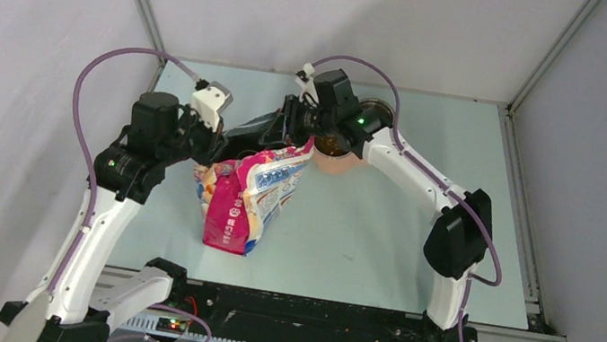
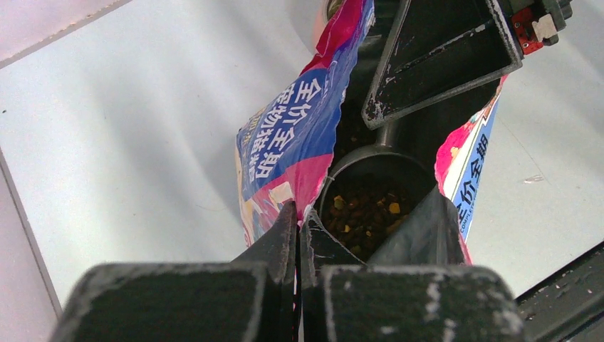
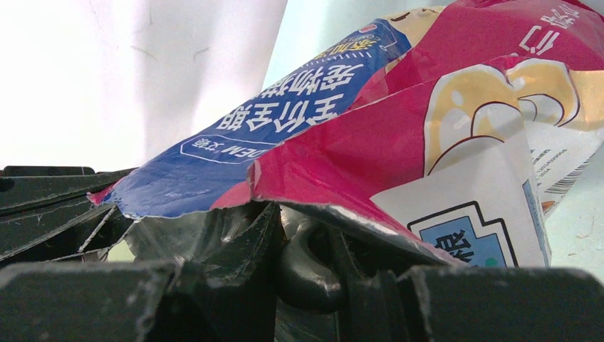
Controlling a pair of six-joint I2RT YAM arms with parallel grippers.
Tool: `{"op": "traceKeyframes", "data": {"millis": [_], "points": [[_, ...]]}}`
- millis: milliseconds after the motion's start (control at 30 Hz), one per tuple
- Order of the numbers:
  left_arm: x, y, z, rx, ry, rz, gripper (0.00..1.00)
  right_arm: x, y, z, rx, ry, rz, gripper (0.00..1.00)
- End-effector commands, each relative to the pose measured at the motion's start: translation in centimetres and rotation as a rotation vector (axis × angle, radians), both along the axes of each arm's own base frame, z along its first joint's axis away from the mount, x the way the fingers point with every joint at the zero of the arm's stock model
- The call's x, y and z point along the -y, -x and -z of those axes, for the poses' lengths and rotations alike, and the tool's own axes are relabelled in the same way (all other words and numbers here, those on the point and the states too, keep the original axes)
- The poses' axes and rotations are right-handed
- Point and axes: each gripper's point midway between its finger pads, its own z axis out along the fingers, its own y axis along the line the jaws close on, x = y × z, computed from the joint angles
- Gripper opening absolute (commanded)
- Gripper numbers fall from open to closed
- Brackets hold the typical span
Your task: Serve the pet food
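The pink-white-blue printed bag (image 1: 246, 199) stands left of centre, its torn top held open. My left gripper (image 1: 242, 145) is shut on the bag's torn edge, as the left wrist view (image 2: 299, 214) shows. My right gripper (image 1: 294, 133) reaches into the bag mouth and is shut (image 3: 306, 235) on the dark grey scoop handle (image 3: 303, 274). In the left wrist view the scoop cup (image 2: 370, 155) sits inside the bag, holding dark-brown pet food (image 2: 363, 210). The bag (image 3: 427, 107) fills the right wrist view.
A pink bowl (image 1: 337, 162) with brown contents stands just right of the bag's top. A round dark tin (image 1: 379, 110) stands behind it near the back edge. Grey walls and metal frame posts enclose the table (image 1: 381, 237).
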Motion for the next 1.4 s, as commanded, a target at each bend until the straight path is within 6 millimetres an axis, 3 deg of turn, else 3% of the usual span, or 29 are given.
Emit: {"op": "traceKeyframes", "data": {"millis": [0,167,333,667,833,1100,1267,1367], "points": [[0.7,0.2,-2.0,0.041,0.051,0.028,0.00,1.9,1.0,-10.4,0.097,-0.223,0.004,0.00],[1.3,0.3,-2.1,0.028,0.087,0.039,0.00,2.2,0.5,-10.9,0.168,-0.207,0.028,0.00],[1.4,0.1,-2.3,0.027,0.096,0.039,0.00,2.7,-2.1,-9.7,0.283,-0.046,0.161,0.00],[1.3,0.2,-2.4,0.038,0.091,0.036,0.00,0.8,-2.3,-8.8,0.336,0.017,0.176,0.00],[1.1,0.3,-2.2,0.036,0.083,0.031,0.00,1.2,-1.9,-8.8,0.218,-0.080,0.145,0.00],[-0.1,0.2,-1.0,0.017,-0.021,0.026,0.00,4.1,-2.1,-7.7,0.001,-0.191,0.100,0.00],[-1.4,-0.2,0.1,0.022,-0.135,0.022,0.00,6.4,-3.3,-6.3,-0.137,-0.230,0.126,0.00],[-1.8,-0.3,0.3,0.025,-0.160,0.021,0.00,7.5,-4.7,-6.7,-0.180,-0.271,0.174,0.00]]}}
